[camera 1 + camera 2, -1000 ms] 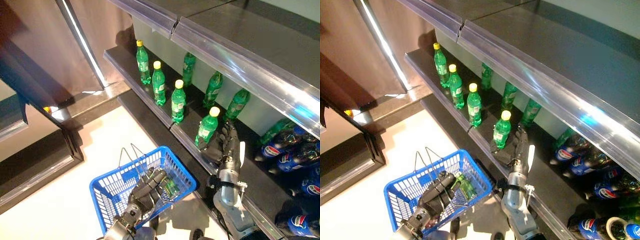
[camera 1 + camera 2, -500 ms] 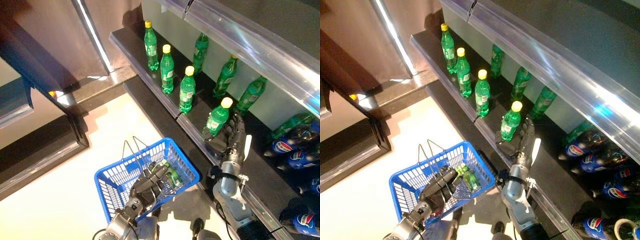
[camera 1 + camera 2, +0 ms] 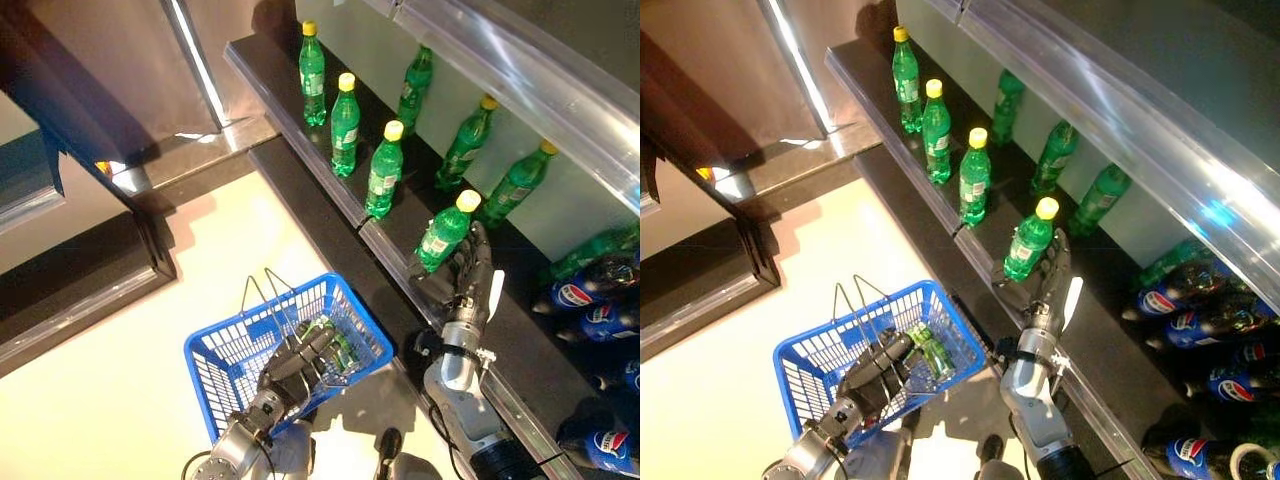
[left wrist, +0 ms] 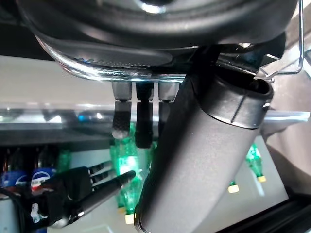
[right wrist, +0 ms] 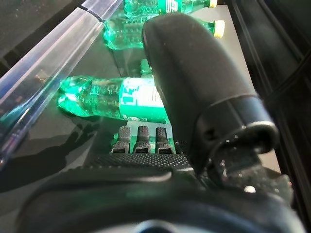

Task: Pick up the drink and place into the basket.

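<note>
Since a second ago your right hand [image 3: 1045, 285] has barely shifted: fingers straight, open, beside the green soda bottle [image 3: 1028, 240] for grasping. Your left hand [image 3: 297, 362] curls round the blue basket's wire handle, steadying it.

Right robot hand [image 3: 1048, 285] beside green bottle [image 3: 1028, 241].

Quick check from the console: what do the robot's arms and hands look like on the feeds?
Both arms are silver-grey. The left hand and right hand are dark, with slim segmented fingers. The right hand has a white piece along its outer side. Up close, its thumb is a thick dark cylinder.
</note>
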